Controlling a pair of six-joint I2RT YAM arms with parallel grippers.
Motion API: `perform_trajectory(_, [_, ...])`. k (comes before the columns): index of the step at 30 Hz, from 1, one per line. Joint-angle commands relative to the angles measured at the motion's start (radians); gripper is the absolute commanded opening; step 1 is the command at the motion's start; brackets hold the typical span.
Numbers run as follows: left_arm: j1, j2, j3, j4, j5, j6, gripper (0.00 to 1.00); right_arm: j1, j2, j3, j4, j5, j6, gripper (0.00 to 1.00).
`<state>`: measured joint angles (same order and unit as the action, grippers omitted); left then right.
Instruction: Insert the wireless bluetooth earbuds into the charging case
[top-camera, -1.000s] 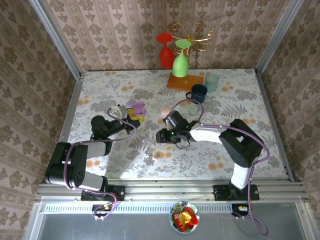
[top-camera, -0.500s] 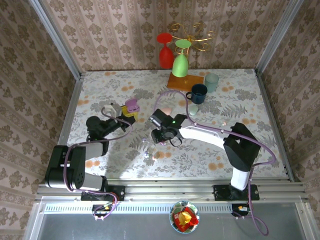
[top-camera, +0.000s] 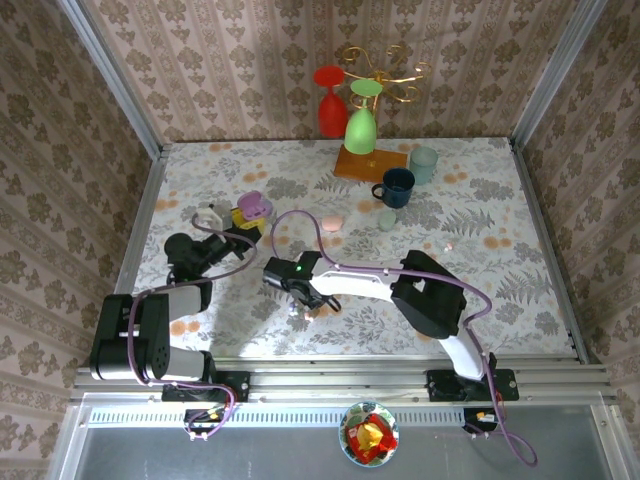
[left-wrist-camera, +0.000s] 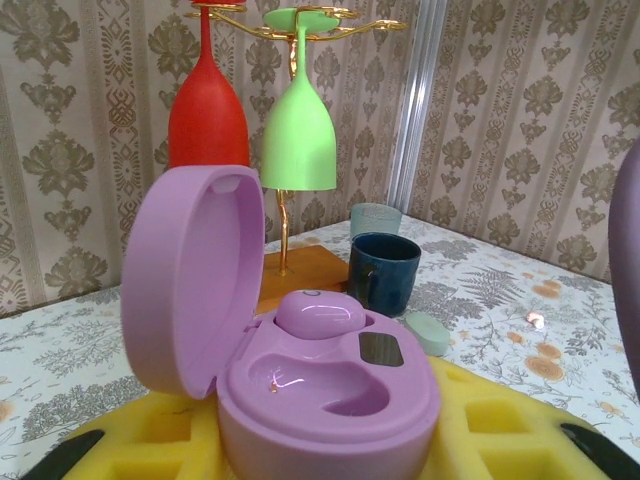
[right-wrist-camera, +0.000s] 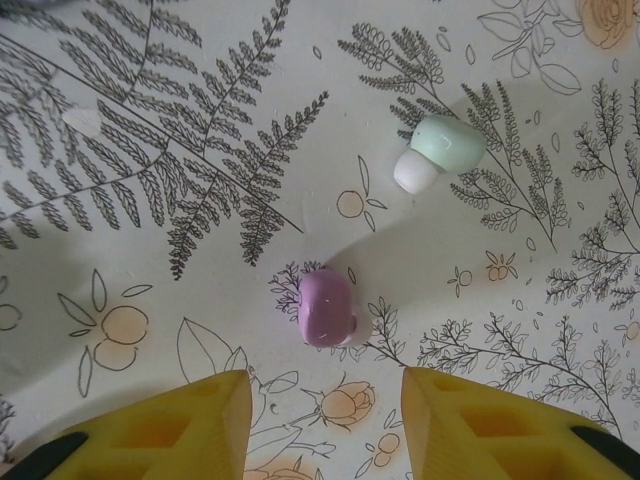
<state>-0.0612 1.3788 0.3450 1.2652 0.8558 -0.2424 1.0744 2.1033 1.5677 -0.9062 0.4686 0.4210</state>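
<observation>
Left gripper: yellow pads pinch the base of the purple charging case, held above the table's left side.
Case: lid stands open on the left; one purple earbud sits in a pocket, the other pocket is bare.
Right gripper: fingers spread, holding nothing, over the floral table.
Loose earbuds: a second purple earbud lies on the table between the spread fingers; a mint earbud lies farther off.
Background: red glass, green glass, dark blue mug.

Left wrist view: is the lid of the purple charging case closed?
No, the purple charging case has its lid raised open, showing one earbud seated and one socket empty.
</observation>
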Motion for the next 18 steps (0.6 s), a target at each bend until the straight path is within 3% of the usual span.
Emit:
perform_trajectory(1, [0.009,-0.029,-0.009,0.03,-0.008,-0.016,0.29,0.006,0.031,0.048,-0.056,0.065,-0.004,0.43])
perform_trajectory(18, [0.011,-0.031,-0.008,0.03,-0.002,-0.018,0.29,0.01,0.108,0.099,-0.059,0.108,-0.05,0.32])
